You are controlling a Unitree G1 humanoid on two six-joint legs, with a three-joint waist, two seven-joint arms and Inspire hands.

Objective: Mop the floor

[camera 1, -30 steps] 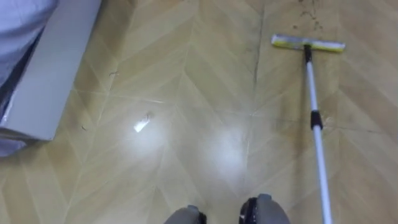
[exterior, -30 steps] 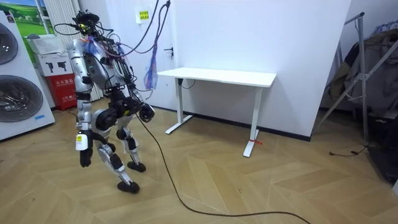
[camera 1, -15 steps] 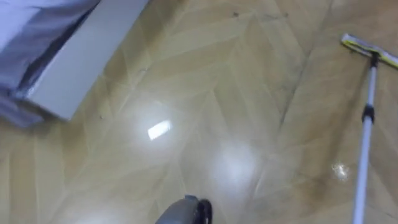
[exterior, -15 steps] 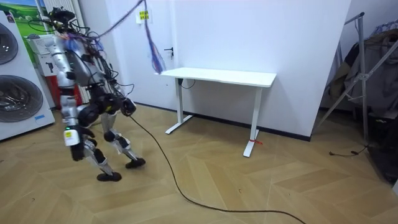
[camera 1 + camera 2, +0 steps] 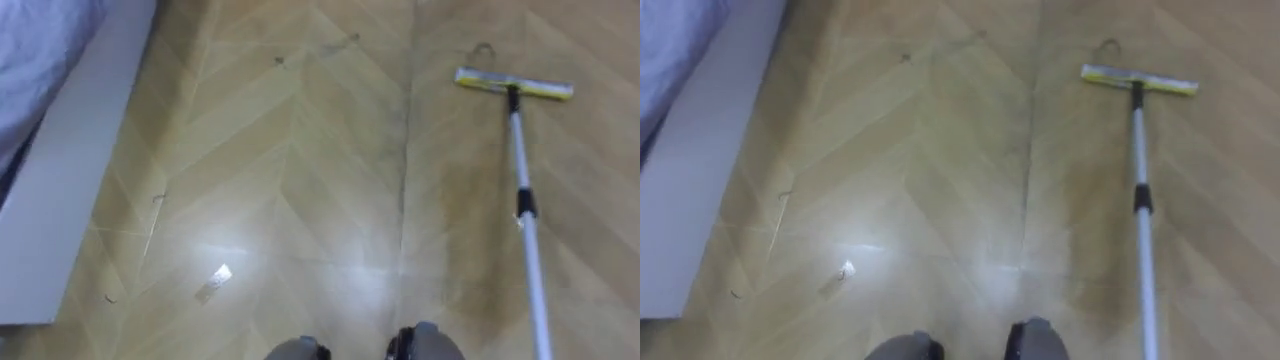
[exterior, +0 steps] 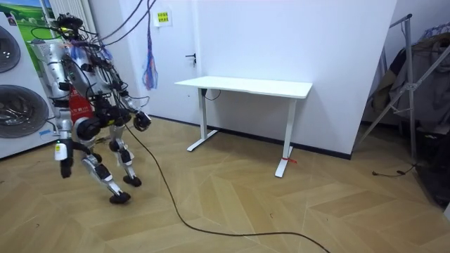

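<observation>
Fingers cannot be read as released or clenched on either side; the one hand (image 6: pixel 65 169) I can make out is too small to judge.

From the left eye view, the mop (image 5: pixel 522 200) is held and pushed along the wooden floor (image 5: pixel 300 170) at the right. Its yellow-edged head (image 5: pixel 513 85) rests flat at the upper right, and the white handle, with a dark collar partway along, runs from the head down to the lower edge. A darker patch of floor sits just left of the handle. A small pale scrap (image 5: pixel 212 283) lies at the lower left, well apart from the mop. A white panel (image 5: pixel 60 200) runs along the left side with pale blue cloth (image 5: pixel 40 40) over its upper part.

From the right eye view, a thin curl of wire (image 5: pixel 1107 44) lies just beyond the mop head.

From the room view, the robot stands on the wooden floor at the room view's left, in front of the washing machines (image 6: pixel 17 105), leaning forward with its knees bent. One arm hangs straight down, with the hand at its end. A white table (image 6: pixel 246 86) stands against the wall, well apart toward the room view's right.
</observation>
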